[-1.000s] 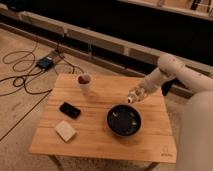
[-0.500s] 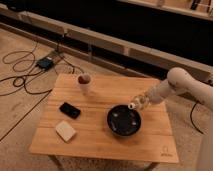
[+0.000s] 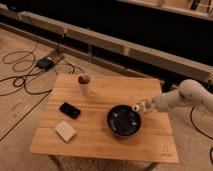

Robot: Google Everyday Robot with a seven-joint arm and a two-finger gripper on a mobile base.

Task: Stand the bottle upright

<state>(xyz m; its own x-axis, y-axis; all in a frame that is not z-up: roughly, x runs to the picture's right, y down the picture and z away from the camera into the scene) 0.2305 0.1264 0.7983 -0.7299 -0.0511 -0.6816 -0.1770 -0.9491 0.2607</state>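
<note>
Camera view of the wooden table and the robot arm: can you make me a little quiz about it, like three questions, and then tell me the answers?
1. True or false: the gripper hovers by the right rim of the black bowl.
2. Which thing stands nearest the far edge of the table? A, the white cup. B, the black bowl. C, the pale block.
3. Fill the gap: the jaws are shut on the ____.

Key: 1 true. 2 A. 3 bottle.
</note>
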